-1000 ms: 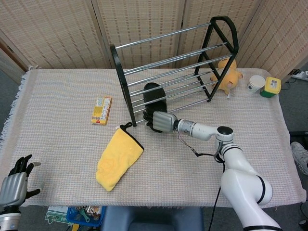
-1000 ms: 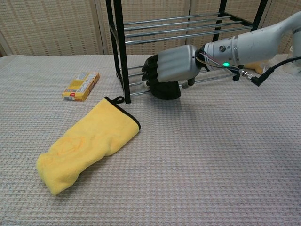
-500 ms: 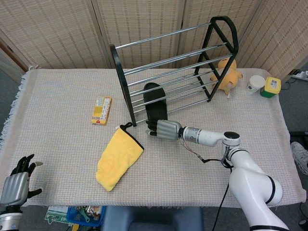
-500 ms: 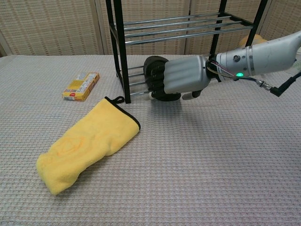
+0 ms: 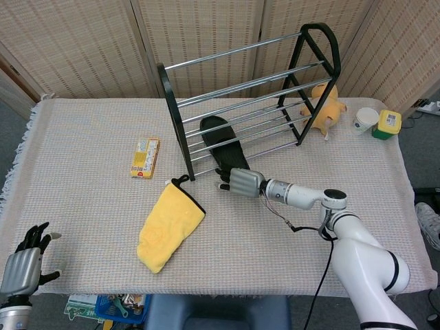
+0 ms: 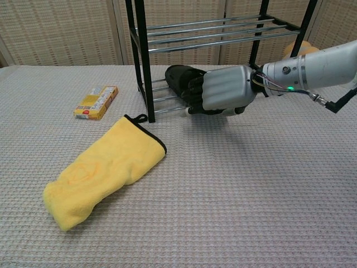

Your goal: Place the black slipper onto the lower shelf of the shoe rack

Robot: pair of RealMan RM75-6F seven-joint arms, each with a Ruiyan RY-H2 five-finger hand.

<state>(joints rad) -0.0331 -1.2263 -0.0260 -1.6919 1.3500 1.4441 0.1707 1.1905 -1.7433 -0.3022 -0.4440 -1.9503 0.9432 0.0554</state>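
**Slipper on the lower bars, robot hand at its heel**

The slipper (image 5: 218,142) lies sole-down across the lower shelf bars of the rack (image 5: 249,103), toe pointing to the far left, heel poking out over the near bar. It sits at an angle to the bars rather than square, which looks like the result of being slid in from the near side; most of its length seems to be carried by the bars, so I would judge it nearly placed.

The right robot hand (image 6: 222,92) is at the heel end, knuckles toward the chest camera, dark fingers (image 6: 194,95) curled in toward the slipper. From here they appear to touch the heel, yet whether they grip it or merely push against it I cannot tell, since the back of the hand hides the contact. The forearm reaches in low from the right, just above the surface (image 5: 82,130), which suits sliding a shoe in under the upper bars.

Near left of the rack's front post lies a yellow mitt (image 5: 169,226), and further left a small box (image 5: 145,157). Beyond the rack's right end sits a yellow plush toy (image 5: 321,104), then a cup (image 5: 366,119) and a yellow-lidded green tub (image 5: 386,124).

The left robot hand (image 5: 23,259) hangs at the near left corner, fingers spread, holding nothing.
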